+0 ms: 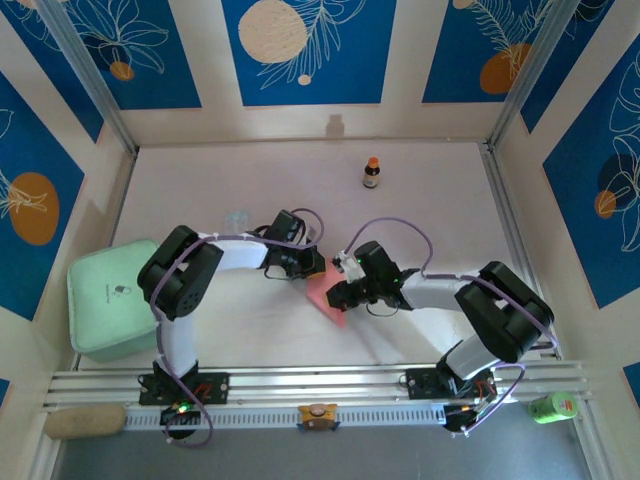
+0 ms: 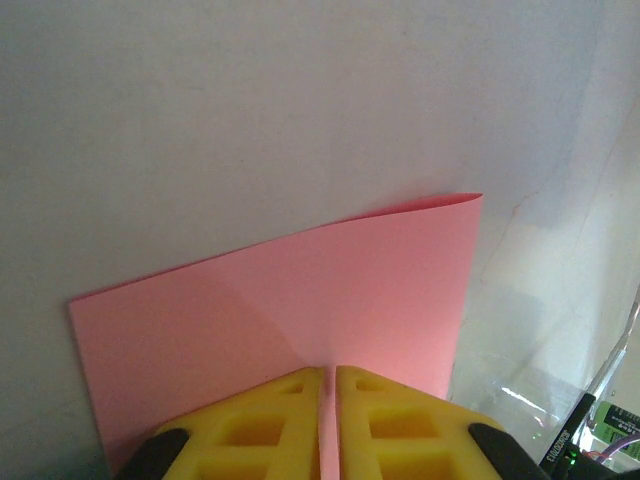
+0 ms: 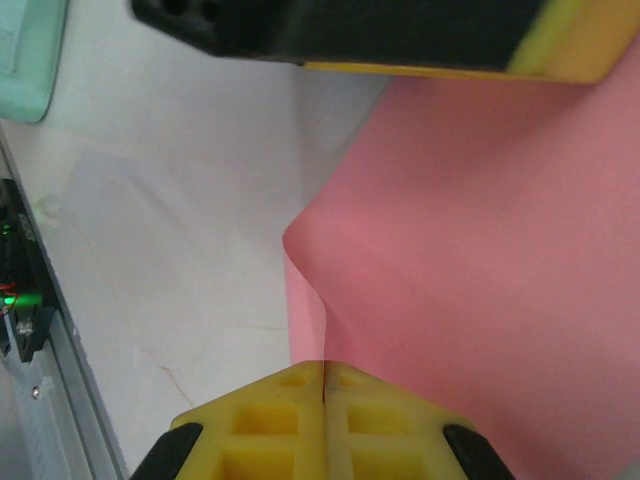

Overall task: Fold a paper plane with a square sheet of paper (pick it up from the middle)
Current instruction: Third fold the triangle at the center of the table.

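Looking down from above, I saw the left gripper (image 1: pixel 306 263) and the right gripper (image 1: pixel 336 294) meeting over the middle of the table (image 1: pixel 430 210), with the square sheet of paper (image 1: pixel 329 303) caught between them. A green box (image 1: pixel 105 300) sat right beside the left arm, and a small bottle (image 1: pixel 371 173) stood far beyond both tools.

From the left wrist, the left gripper (image 2: pixel 329 385) had its yellow pads (image 2: pixel 285 410) pressed nearly together, pinching the near edge of the pink sheet (image 2: pixel 300 300). The paper spread away ahead of the fingers, its far right corner curling up off the table (image 2: pixel 200 120).

From the right wrist, the right gripper (image 3: pixel 327 378) was likewise clamped tight on the sheet (image 3: pixel 480 250), which rose ahead and to the right in a bowed wave. The left gripper (image 3: pixel 400 35) sat across the far end.
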`<state>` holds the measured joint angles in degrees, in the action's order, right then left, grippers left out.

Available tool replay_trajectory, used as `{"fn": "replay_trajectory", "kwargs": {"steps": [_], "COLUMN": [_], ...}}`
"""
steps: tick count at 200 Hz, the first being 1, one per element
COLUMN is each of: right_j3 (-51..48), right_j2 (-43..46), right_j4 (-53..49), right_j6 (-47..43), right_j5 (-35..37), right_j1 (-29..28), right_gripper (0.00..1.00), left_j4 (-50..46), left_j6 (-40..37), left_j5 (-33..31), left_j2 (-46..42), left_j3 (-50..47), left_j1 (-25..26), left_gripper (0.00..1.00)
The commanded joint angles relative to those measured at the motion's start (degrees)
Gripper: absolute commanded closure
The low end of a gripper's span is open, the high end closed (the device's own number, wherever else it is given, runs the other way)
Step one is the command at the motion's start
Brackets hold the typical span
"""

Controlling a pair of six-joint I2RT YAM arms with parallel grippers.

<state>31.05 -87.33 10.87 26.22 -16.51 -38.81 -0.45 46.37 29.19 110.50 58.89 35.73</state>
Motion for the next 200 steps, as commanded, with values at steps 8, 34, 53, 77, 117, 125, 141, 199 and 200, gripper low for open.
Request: {"fn": "replay_trajectory", "kwargs": {"steps": [8,34,53,77,117,125,141,199,200], "right_j3": [2.1,2.5,2.6,2.5,2.3,2.2,1.9,1.6,1.6], "right_j2": [-1.7,-1.9,-2.0,-2.1,-1.6,-1.3,-0.8,0.2,0.3], "right_j4": [-2.9,-3.3,-3.4,-3.6,-3.9,-4.1,-4.2,-5.3,-5.3], "right_j6": [0.2,0.2,0.3,0.4,0.9,1.3,1.6,2.4,2.4], "right_j5": [1.6,2.8,3.2,3.3,2.9,2.8,2.8,5.6,5.6], "right_j1": [0.6,1.1,1.4,1.5,1.6,1.6,1.6,1.6,1.6], "right_gripper": [0.98,0.98,0.97,0.97,0.97,0.97,0.97,0.97,0.97], "left_j4": [-1.8,-1.8,-1.9,-1.7,-0.9,-1.0,-1.1,-1.0,-1.0], "left_j6": [-0.6,-0.5,-0.4,-0.1,0.6,0.6,0.5,0.8,0.8], "left_j5": [-1.5,-1.5,-1.5,-1.2,-1.0,-0.9,-1.1,-0.9,-0.9], "left_j2": [1.5,1.2,1.2,1.2,0.4,0.3,0.0,0.0,0.0], "left_j3": [-1.1,-1.1,-1.1,-1.1,-1.5,-1.5,-1.4,-1.2,-1.2], "left_j1": [-0.2,-0.2,-0.2,-0.2,-0.2,-0.2,-0.2,-0.2,-0.2], "left_gripper": [0.86,0.86,0.86,0.87,0.87,0.86,0.86,0.86,0.87]}}
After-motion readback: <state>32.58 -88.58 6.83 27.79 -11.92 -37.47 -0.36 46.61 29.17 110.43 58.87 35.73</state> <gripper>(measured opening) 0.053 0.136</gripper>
